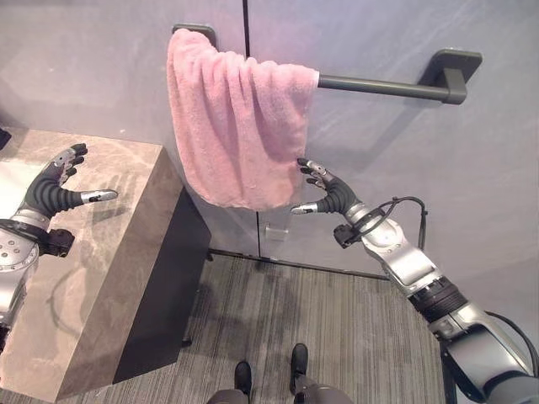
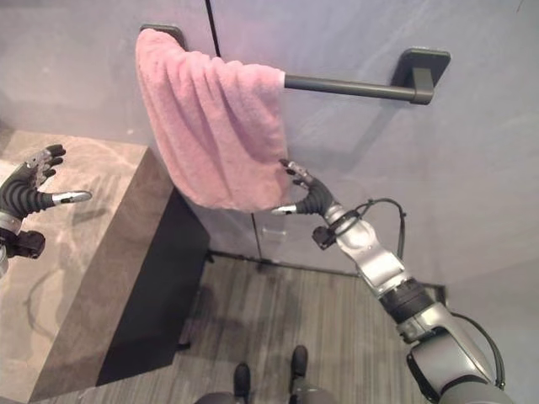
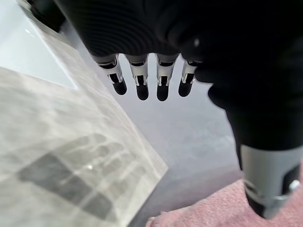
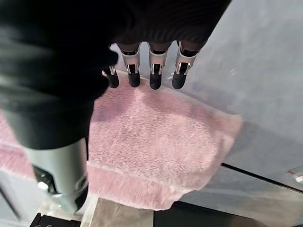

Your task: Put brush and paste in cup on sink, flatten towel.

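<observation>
Left eye view, working left to right: the left hand [image 1: 52, 187] hovers above the marble-patterned tabletop [image 1: 101, 286] with fingers spread and relaxed, thumb out, holding nothing. A pale sink basin [image 3: 28, 52] shows at the far left edge of that tabletop. No brush, paste or cup can be seen in these pictures, so that portion of the task cannot be confirmed either way.

Next comes the pink towel [image 1: 236, 126], draped over the left end of a dark wall-mounted towel bar [image 1: 379, 86]. It hangs bunched in vertical folds, covering only part of the bar; flattening is judged not done. The right hand [image 1: 324, 192] is just beside the towel's lower right corner, fingers spread and thumb apart, nothing pinched; whether fingertips touch the cloth cannot be told.

Surroundings: grey wall panels [image 1: 379, 34] with a vertical seam behind the towel, grey striped flooring [image 1: 286, 311] below, and a dark side panel under the tabletop. Remaining work, on this evidence: spreading the towel along the bar.
</observation>
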{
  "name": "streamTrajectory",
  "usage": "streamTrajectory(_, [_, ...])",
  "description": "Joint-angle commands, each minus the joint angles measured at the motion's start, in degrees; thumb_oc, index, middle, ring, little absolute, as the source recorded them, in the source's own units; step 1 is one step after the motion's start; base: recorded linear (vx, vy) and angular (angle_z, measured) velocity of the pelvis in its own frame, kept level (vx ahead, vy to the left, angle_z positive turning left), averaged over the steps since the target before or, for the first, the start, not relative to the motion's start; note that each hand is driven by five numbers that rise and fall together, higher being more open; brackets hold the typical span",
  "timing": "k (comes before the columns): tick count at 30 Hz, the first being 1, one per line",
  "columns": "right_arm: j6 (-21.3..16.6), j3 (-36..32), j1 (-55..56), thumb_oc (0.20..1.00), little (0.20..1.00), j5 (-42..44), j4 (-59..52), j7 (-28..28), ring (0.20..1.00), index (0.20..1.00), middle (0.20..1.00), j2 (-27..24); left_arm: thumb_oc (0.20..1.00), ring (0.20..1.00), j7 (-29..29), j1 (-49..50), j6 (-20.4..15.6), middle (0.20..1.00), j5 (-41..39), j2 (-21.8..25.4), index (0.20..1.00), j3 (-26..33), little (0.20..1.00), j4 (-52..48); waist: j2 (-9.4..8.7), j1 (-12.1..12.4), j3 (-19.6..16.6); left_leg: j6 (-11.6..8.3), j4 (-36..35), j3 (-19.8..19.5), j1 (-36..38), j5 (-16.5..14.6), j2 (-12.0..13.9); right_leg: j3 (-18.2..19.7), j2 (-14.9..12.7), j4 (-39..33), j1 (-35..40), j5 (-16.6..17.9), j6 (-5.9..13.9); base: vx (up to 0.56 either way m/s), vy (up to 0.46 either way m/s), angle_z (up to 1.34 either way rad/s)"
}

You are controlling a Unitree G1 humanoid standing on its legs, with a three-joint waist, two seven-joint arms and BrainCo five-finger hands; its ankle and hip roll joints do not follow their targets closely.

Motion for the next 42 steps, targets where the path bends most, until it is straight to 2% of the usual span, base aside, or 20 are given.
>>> streamTrajectory(1, [-0.97, -3.25, 1.59, 1.0, 1.0, 2.04, -2.58, 0.47, 1.0, 1.0, 1.0, -0.67, 1.0, 1.0, 1.76, -3.32, -1.02, 1.0, 1.7, 4.02, 1.0, -0.57, 1.0, -0.75, -0.75, -0.48, -0.73, 1.01, 0.25, 1.49, -1.76, 3.08, -3.05, 0.21, -4.68, 1.94, 3.91, -1.14, 7.22, 0.05, 0.018, -0.01])
streamTrajectory(8, [-1.16, -2.6, 1.02, 1.0, 1.0, 5.57, -1.12, 0.6, 1.0, 1.0, 1.0, -0.78, 1.0, 1.0, 1.36, -4.55, -1.0, 1.0, 1.41, 4.07, 1.0, -1.8, 1.0, -1.09, -0.39, -0.67, -1.0, 0.92, 0.1, 1.66, -0.76, 2.64, -3.13, 0.43, -4.63, 1.23, 4.78, -1.36, 7.33, 0.02, 0.007, -0.03])
streamTrajectory(24, [-0.72, 5.65, -13.73, 1.0, 1.0, 9.52, 8.7, -0.21, 1.0, 1.0, 1.0, 2.03, 1.0, 1.0, 1.75, -9.8, -1.53, 1.0, -0.56, 4.8, 1.0, -6.81, 1.0, -0.64, -0.58, 1.14, -0.79, 0.57, 0.06, 1.4, -1.34, 2.87, -2.96, -0.02, -4.27, 0.33, 4.68, -1.17, 7.12, 0.0, 0.0, 0.0])
streamTrajectory(36, [-1.03, 5.39, -17.14, 1.0, 1.0, 10.04, 7.89, -1.21, 1.0, 1.0, 1.0, 2.13, 1.0, 1.0, 2.4, -8.4, -1.32, 1.0, 0.18, 3.89, 1.0, -5.62, 1.0, -1.0, -1.39, 1.23, -0.83, 0.54, 0.11, 1.3, -1.16, 2.62, -2.83, -0.05, -3.95, 0.16, 5.1, -1.52, 6.86, 0.0, 0.0, 0.0])
streamTrajectory(37, [-1.18, 5.26, -17.06, 0.762, 0.762, 10.01, 7.39, -1.26, 0.762, 0.762, 0.762, 2.1, 1.0, 1.0, 2.44, -8.36, -1.28, 1.0, 0.28, 3.69, 1.0, -5.53, 1.0, -0.96, -1.37, 1.22, -0.79, 0.54, 0.12, 1.37, -1.12, 2.58, -2.81, -0.05, -3.95, 0.18, 5.1, -1.56, 6.88, 0.0, 0.0, 0.0])
streamTrajectory(38, [-1.25, 5.02, -16.94, 0.699, 0.699, 9.83, 6.88, -1.3, 0.699, 0.699, 0.699, 2.04, 1.0, 1.0, 2.49, -8.3, -1.26, 1.0, 0.35, 3.55, 1.0, -5.39, 1.0, -0.91, -1.39, 1.18, -0.78, 0.58, 0.12, 1.41, -1.12, 2.53, -2.77, -0.03, -3.97, 0.19, 5.08, -1.59, 6.89, 0.0, 0.0, 0.0])
streamTrajectory(39, [-1.22, 5.02, -16.91, 0.567, 0.567, 9.82, 6.83, -1.3, 0.567, 0.567, 0.567, 2.03, 1.0, 1.0, 2.49, -8.27, -1.25, 1.0, 0.35, 3.55, 1.0, -5.37, 1.0, -0.93, -1.39, 1.19, -0.78, 0.58, 0.12, 1.42, -1.12, 2.52, -2.77, -0.02, -3.96, 0.19, 5.08, -1.6, 6.9, 0.0, 0.0, 0.0])
streamTrajectory(40, [-1.32, 4.79, -16.85, 0.523, 0.523, 9.58, 6.38, -1.49, 0.523, 0.523, 0.523, 2.02, 1.0, 1.0, 2.44, -8.25, -1.25, 1.0, 0.37, 3.37, 1.0, -5.33, 1.0, -0.89, -1.37, 1.15, -0.72, 0.62, 0.13, 1.44, -1.15, 2.5, -2.79, 0.0, -3.96, 0.17, 5.09, -1.6, 6.93, 0.0, 0.0, 0.0])
streamTrajectory(41, [-1.43, 4.47, -16.58, 0.2, 0.2, 9.21, 5.65, -1.63, 0.2, 0.2, 0.2, 1.95, 1.0, 1.0, 2.48, -8.2, -1.19, 1.0, 0.41, 3.06, 1.0, -5.17, 1.0, -0.8, -1.26, 1.06, -0.66, 0.66, 0.15, 1.5, -1.06, 2.43, -2.84, 0.06, -3.97, 0.15, 5.08, -1.63, 6.93, 0.0, 0.0, 0.0])
streamTrajectory(42, [-1.54, 4.11, -16.33, 0.2, 0.2, 9.14, 5.32, -1.85, 0.2, 0.2, 0.2, 2.14, 1.0, 1.0, 2.49, -8.35, -1.15, 1.0, 0.58, 2.77, 1.0, -5.36, 1.0, -0.65, -1.15, 1.03, -0.61, 0.7, 0.14, 1.57, -1.0, 2.37, -2.85, 0.15, -3.98, 0.15, 5.05, -1.65, 6.92, 0.0, 0.0, 0.0])
